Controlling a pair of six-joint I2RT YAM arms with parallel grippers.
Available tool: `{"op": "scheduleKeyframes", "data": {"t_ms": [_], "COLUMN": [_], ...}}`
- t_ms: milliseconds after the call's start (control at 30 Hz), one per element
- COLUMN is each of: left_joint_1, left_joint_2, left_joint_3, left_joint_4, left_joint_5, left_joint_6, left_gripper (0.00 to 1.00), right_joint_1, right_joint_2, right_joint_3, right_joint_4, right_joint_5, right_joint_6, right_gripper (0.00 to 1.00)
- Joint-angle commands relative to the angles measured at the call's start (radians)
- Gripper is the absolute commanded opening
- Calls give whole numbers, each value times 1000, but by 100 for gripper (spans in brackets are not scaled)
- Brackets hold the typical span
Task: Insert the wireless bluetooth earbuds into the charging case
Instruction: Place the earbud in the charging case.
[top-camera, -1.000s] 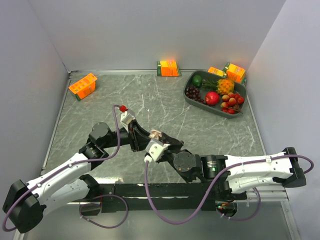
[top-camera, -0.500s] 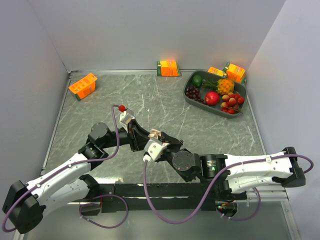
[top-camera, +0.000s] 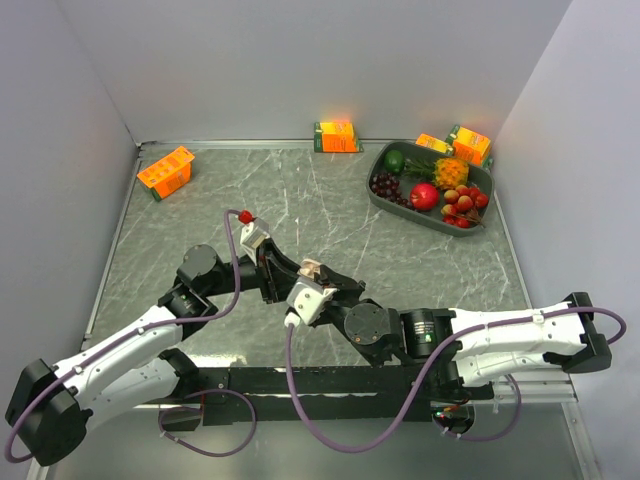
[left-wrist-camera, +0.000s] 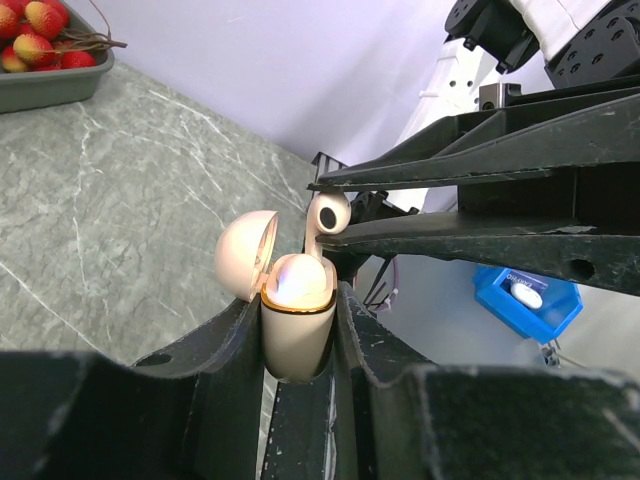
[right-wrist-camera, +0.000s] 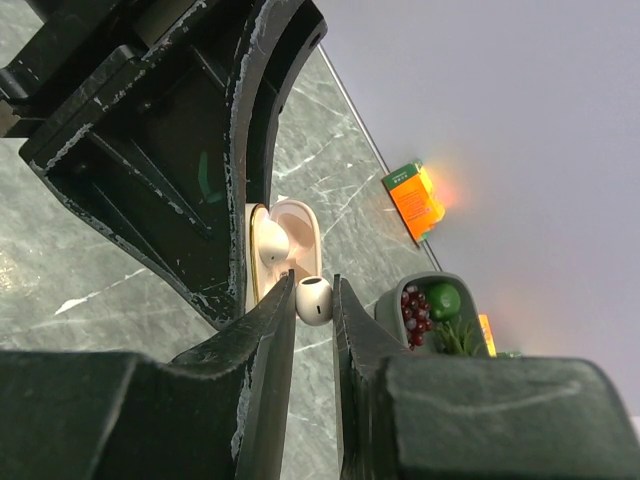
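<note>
My left gripper (left-wrist-camera: 298, 312) is shut on a pale-beige charging case (left-wrist-camera: 297, 335) and holds it upright above the table, its lid (left-wrist-camera: 245, 255) swung open. One earbud (right-wrist-camera: 270, 243) sits in the case (right-wrist-camera: 303, 232). My right gripper (right-wrist-camera: 313, 305) is shut on a second whitish earbud (right-wrist-camera: 313, 300), which hangs just above the case's open mouth and also shows in the left wrist view (left-wrist-camera: 328, 213). In the top view both grippers meet at the case (top-camera: 311, 268) near the table's middle. No other earbuds or cases show.
A grey tray (top-camera: 393, 203) of fruit stands at the back right. Orange cartons sit at the back left (top-camera: 165, 172), the back middle (top-camera: 336, 136) and behind the tray (top-camera: 468, 143). A blue bin (left-wrist-camera: 535, 300) lies beyond the table's near edge.
My right gripper has edged slightly left with its earbud, closer over the case. The left arm has hardly moved.
</note>
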Motion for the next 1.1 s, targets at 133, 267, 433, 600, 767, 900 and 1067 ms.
{"op": "scheduleKeyframes", "data": {"t_ms": [133, 267, 433, 600, 767, 900, 1067], "left_joint_1": [5, 6, 5, 5, 5, 6, 6], "left_joint_2": [18, 15, 11, 5, -4, -5, -5], "left_joint_3": [29, 26, 24, 21, 19, 13, 15], "left_joint_4": [56, 56, 58, 30, 12, 16, 18], "left_joint_5": [-45, -48, -39, -30, -25, -16, -10], "left_joint_6": [10, 8, 13, 41, 61, 62, 61], "left_gripper": [1, 1, 1, 1, 1, 1, 1], "right_joint_1": [27, 25, 17, 13, 5, -4, -6], "right_joint_2": [1, -3, -19, -38, -53, -59, -55], "right_joint_3": [53, 46, 46, 47, 52, 61, 61], "right_joint_4": [64, 73, 52, 32, 14, -5, -22], "right_joint_5": [-43, -34, -37, -46, -60, -75, -77], "right_joint_6": [22, 18, 25, 1, -21, -25, -27], "right_gripper": [18, 20, 15, 8, 5, 4, 4]}}
